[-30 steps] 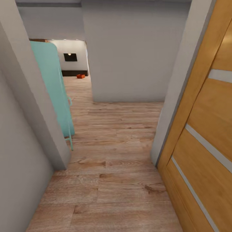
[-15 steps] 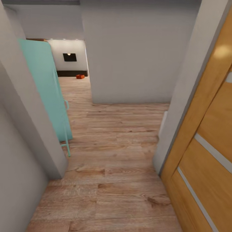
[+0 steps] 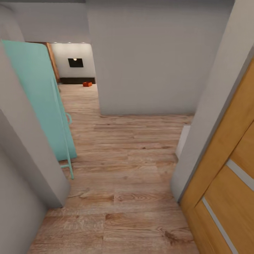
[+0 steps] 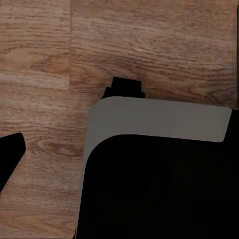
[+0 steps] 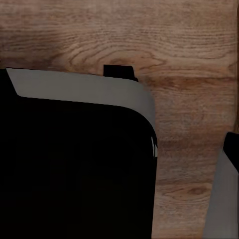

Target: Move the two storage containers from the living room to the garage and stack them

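One orange-red storage container (image 3: 87,84) sits far off on the living room's wood-plank floor (image 3: 120,169) beside the low dark cabinet (image 3: 77,80); seemingly light, stiff plastic, best gripped by its rim, though each tool's state cannot be told.

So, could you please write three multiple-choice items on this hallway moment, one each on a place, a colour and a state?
1. Where is the orange-red container?
A. on the far room's floor by the low dark cabinet
B. beside the wooden door
C. on the teal appliance

2. What colour is the tall appliance at left?
A. white
B. teal
C. black

3. How does the wooden door at right stand?
A. shut across the hallway
B. lying flat
C. swung open beside the wall

Answers: 1 A, it sits small and distant on planks; 2 B, its side is teal; 3 C, the passage ahead stays free.
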You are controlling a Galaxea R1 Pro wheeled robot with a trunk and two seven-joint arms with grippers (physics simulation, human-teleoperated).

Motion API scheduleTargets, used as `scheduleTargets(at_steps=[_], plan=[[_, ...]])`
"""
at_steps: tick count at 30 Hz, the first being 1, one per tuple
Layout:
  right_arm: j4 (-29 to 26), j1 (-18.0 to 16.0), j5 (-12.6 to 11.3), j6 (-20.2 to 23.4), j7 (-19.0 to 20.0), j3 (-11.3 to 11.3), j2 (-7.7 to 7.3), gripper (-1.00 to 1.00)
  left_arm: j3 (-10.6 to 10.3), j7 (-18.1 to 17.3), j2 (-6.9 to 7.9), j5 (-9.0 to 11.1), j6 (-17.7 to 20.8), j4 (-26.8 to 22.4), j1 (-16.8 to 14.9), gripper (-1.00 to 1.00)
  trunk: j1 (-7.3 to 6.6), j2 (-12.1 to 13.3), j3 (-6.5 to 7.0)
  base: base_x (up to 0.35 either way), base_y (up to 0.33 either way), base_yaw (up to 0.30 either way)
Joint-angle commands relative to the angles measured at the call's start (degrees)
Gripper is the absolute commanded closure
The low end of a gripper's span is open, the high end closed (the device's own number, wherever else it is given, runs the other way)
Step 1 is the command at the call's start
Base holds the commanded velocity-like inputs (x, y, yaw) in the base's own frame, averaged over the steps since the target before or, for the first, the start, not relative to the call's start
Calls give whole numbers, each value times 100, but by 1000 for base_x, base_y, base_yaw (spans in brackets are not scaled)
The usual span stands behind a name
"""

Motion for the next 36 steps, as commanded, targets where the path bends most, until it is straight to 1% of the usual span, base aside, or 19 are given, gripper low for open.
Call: scheduleTargets(at_steps=[1, 36], plan=[[18, -6, -47, -30, -5, 48, 5, -100, -2, 4, 0, 41, -19, 5, -3, -100, 3, -2, -5, 322, 0, 0], [18, -6, -47, -30, -5, 48, 5, -100, -1, 4, 0, 41, -19, 5, -3, -100, 3, -2, -5, 322, 0, 0]])
